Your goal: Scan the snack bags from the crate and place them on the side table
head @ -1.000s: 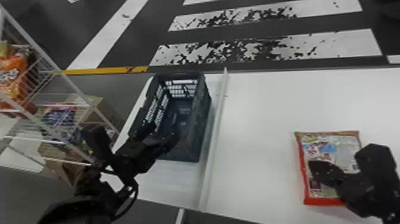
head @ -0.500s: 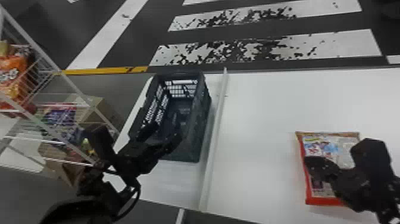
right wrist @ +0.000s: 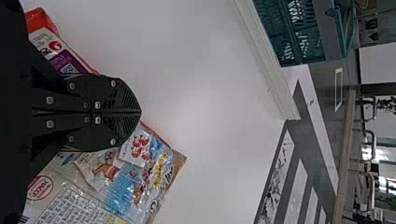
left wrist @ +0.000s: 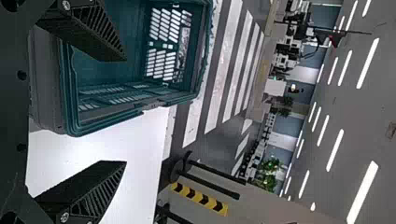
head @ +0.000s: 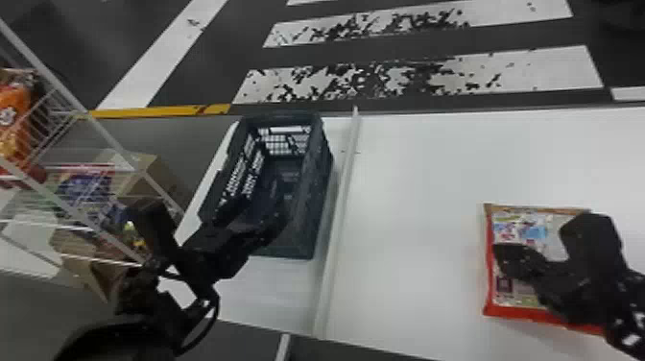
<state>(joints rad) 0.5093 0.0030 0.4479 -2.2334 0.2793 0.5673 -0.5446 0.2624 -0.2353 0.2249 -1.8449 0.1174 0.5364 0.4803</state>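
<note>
Pincer left point(head: 259, 213): spread wide, near crate point(head: 319, 192) | pincer right point(head: 500, 253): pressed together, over snack bag point(head: 520, 228)

Looking over at the bag point(right wrist: 123, 184), I can make out a round red stamp point(right wrist: 40, 188) with a line of capital letters across it, and beside it a white panel point(right wrist: 70, 210) packed with rows of print too fine to follow. Nearer the printed pictures runs bold yellow lettering point(right wrist: 159, 169), and along the bag's red-edged side there's a square code point(right wrist: 69, 68) on a purple patch. Over on the rack, an orange packet point(head: 12, 120) carries a white mark, too blurred for me to read.
</note>
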